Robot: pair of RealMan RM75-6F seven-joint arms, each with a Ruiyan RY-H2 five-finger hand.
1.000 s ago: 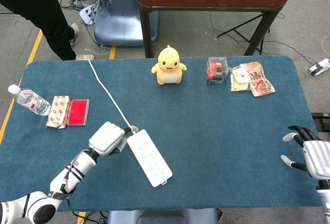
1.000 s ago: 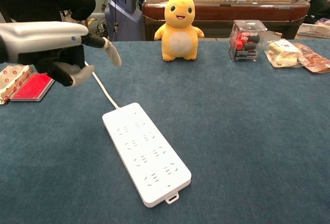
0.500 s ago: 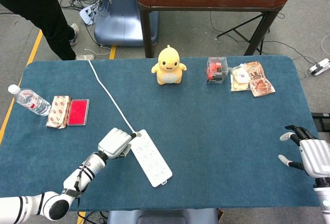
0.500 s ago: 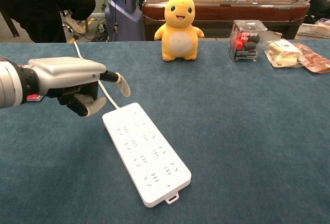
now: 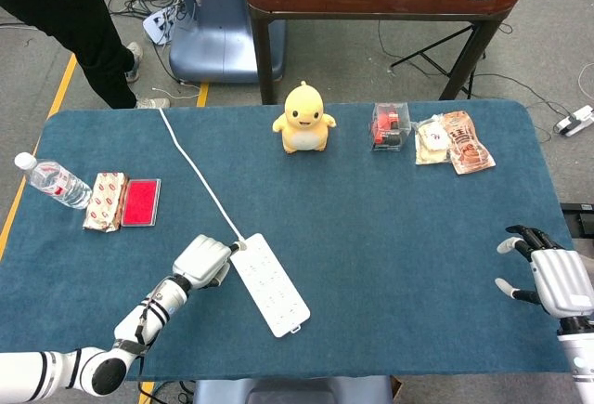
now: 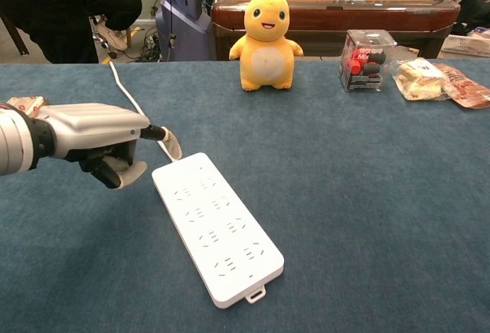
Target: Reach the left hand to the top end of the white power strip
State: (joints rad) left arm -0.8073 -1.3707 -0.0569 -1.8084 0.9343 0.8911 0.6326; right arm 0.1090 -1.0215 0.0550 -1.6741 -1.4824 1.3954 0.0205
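Lying just right of hand [image 6: 96,138]: power strip [image 6: 217,224]

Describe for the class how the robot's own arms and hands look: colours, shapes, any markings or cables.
The left robot hand has a smooth, pale grey shell on its back, black parts beneath and pale fingertips. Its forearm is white and rounded, with black bands and thin dark cables near the wrist. The right robot hand has the same grey boxy shell, with black fingers tipped in white. No lettering is readable.
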